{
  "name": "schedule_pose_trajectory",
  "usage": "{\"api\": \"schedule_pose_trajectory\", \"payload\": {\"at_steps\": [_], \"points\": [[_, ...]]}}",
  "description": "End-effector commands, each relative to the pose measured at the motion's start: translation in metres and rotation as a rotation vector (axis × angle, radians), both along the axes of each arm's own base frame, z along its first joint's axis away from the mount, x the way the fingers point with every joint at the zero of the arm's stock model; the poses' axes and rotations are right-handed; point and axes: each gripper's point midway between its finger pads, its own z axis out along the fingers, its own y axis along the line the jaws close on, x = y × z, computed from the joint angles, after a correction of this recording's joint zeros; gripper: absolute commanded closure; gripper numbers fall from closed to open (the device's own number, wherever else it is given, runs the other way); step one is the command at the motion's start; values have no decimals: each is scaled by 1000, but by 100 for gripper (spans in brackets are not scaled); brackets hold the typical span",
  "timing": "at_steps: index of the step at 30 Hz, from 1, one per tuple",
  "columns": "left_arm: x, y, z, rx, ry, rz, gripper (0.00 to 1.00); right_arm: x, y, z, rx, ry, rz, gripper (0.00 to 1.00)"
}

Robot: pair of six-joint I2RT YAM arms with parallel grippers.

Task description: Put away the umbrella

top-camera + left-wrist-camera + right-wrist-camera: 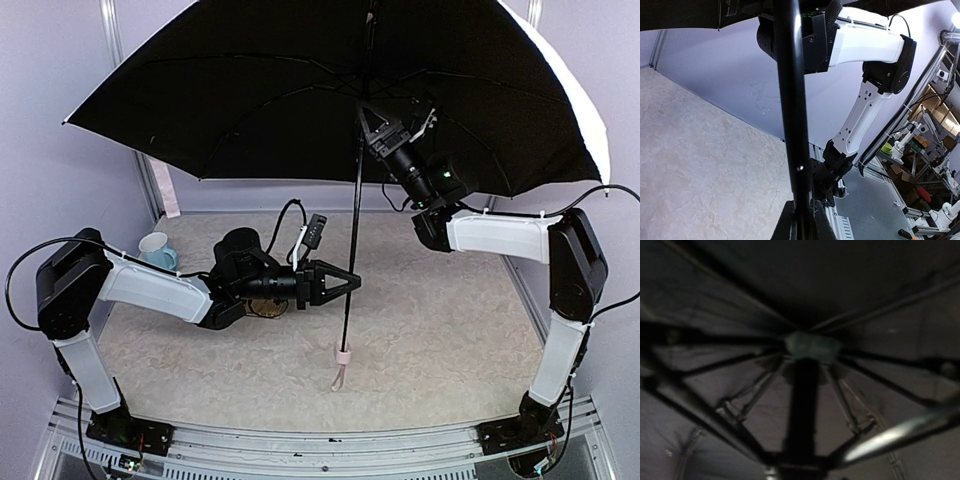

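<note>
The umbrella (300, 90) is open, its dark underside facing me and a pale outer edge (597, 110) at the right. Its thin black shaft (354, 250) stands upright, with a pale handle end (343, 353) and strap (338, 378) near the table. My left gripper (347, 282) is shut on the lower shaft; in the left wrist view the shaft (792, 125) is pinched between the fingers (784, 226). My right gripper (368, 115) is high under the canopy, its fingers meeting at the shaft. The right wrist view is dark, showing the shaft (802, 405), hub (812, 346) and ribs.
A pale blue mug (157, 250) stands at the back left of the beige table cover (450, 330). A round brownish object (268, 306) lies under my left wrist. The canopy spans nearly the whole back of the cell, close to the side walls.
</note>
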Motion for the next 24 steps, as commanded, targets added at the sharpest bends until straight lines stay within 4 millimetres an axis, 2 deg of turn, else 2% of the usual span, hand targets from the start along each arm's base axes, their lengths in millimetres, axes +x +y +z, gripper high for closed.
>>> {"api": "schedule_pose_trajectory", "payload": {"at_steps": [1, 2, 4, 6, 10, 13, 15, 19, 22, 24], "points": [[-8, 4, 44, -109, -179, 0, 100, -12, -16, 17, 35, -53, -31, 81], [-8, 5, 43, -107, -180, 0, 100, -13, -18, 17, 38, -55, -35, 89], [-7, 6, 42, -104, -177, 5, 100, -14, -22, 20, 43, -63, -45, 96], [-8, 6, 41, -100, -176, 6, 100, -15, -25, 19, 44, -63, -49, 100], [-9, 8, 42, -102, -180, 8, 100, -18, -31, 19, 47, -79, -70, 100], [-9, 8, 42, -102, -181, 9, 100, -23, -35, 23, 59, -110, -84, 68], [-9, 8, 42, -104, -185, 9, 100, -26, -38, 27, 67, -131, -88, 57], [-10, 8, 43, -105, -189, 3, 100, -28, -38, 32, 77, -156, -68, 52], [-11, 8, 43, -104, -191, 2, 100, -25, -34, 32, 64, -150, -52, 59], [-11, 8, 43, -103, -194, 2, 100, -21, -30, 29, 53, -132, -44, 57]]}}
